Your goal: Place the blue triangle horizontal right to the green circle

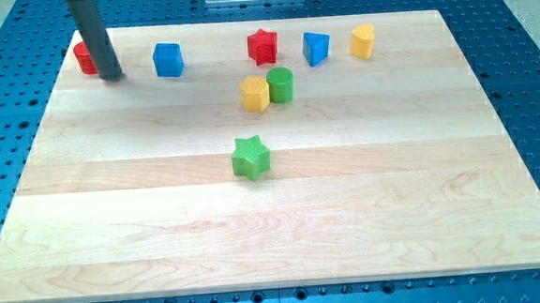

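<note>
Blue triangle (315, 48) sits up-right of green circle (280, 84); my tip (112, 77) far left.

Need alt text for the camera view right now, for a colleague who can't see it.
My tip rests at the board's top left beside a red block, far from the blue triangle, which sits up and right of the green circle. A yellow block touches the circle's left.
</note>
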### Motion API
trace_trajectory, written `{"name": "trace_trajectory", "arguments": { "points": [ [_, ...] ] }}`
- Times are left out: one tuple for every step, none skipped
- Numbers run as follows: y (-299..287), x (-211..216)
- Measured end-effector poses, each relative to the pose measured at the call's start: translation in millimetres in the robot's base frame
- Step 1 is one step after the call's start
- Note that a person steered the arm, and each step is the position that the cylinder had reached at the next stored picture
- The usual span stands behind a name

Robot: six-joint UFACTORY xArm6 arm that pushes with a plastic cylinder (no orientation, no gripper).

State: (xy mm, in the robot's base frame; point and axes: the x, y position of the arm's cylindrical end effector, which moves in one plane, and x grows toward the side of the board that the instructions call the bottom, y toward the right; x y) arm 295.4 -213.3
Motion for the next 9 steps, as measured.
{"name": "trace_trajectory", "arguments": {
  "points": [
    [12,-27],
    [80,-21],
    [138,26],
    [142,-1],
    [157,-67],
    [176,-96],
    [203,-96],
    [215,-96],
    [235,-97]
  ]
}}
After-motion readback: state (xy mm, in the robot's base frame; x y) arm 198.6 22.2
